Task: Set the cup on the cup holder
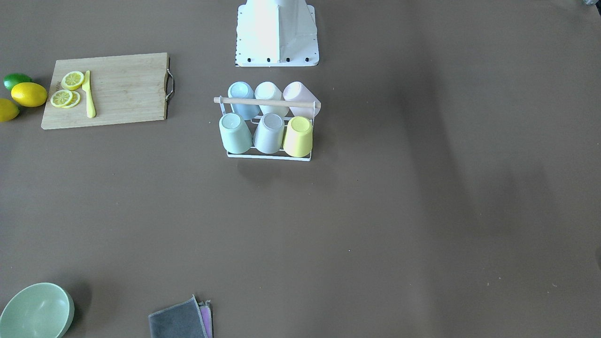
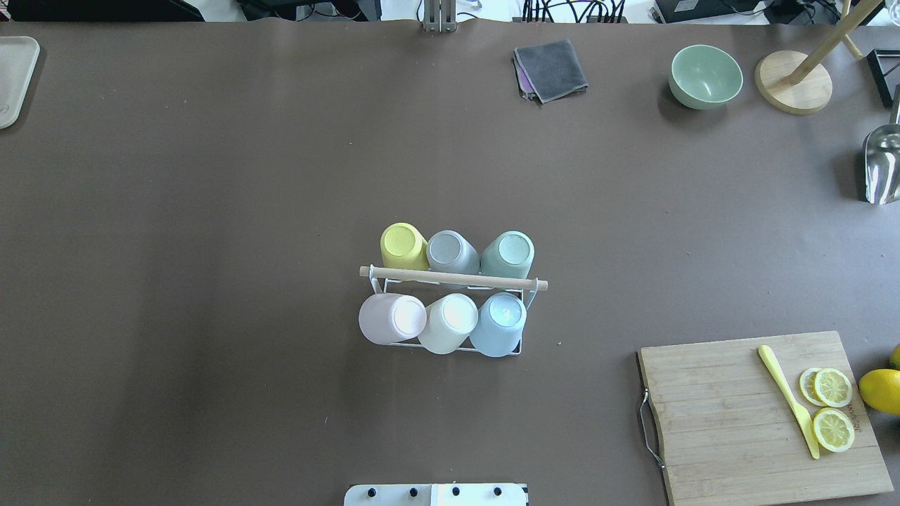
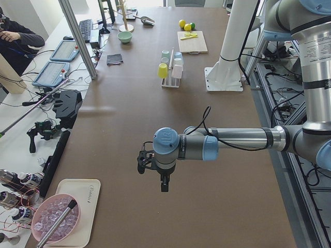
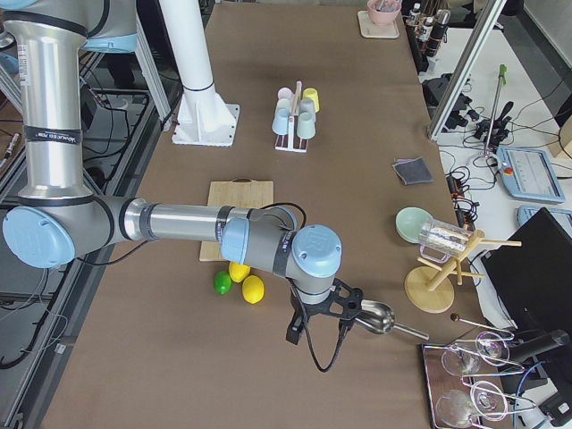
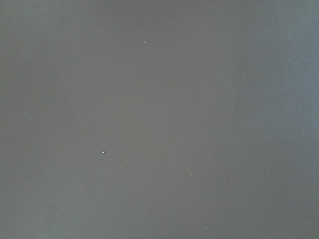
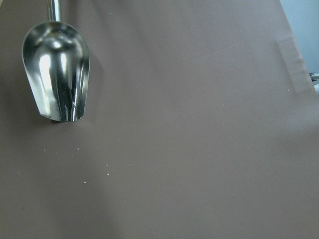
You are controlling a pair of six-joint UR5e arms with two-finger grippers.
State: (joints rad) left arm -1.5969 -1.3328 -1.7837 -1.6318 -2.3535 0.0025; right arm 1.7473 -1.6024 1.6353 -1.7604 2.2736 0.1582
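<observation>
The cup holder [image 2: 453, 279] is a white wire rack with a light wooden dowel across its top, at the table's middle near the robot base. It also shows in the front view [image 1: 267, 101]. Six cups sit upside down on it: yellow [image 2: 402, 246], grey [image 2: 452, 251] and green [image 2: 508, 254] in the far row, pink [image 2: 390, 318], white [image 2: 450, 322] and blue [image 2: 500, 323] in the near row. My left gripper [image 3: 163, 183] hangs over bare table far from the rack. My right gripper [image 4: 299, 326] hangs near a metal scoop. I cannot tell whether either is open or shut.
A wooden cutting board [image 2: 731, 422] with lemon slices [image 2: 833, 407] and a yellow knife [image 2: 787, 397] lies at the right. A metal scoop [image 2: 882, 165], a green bowl [image 2: 705, 76], a grey cloth [image 2: 552, 69] and a wooden stand [image 2: 793, 83] are at the far right.
</observation>
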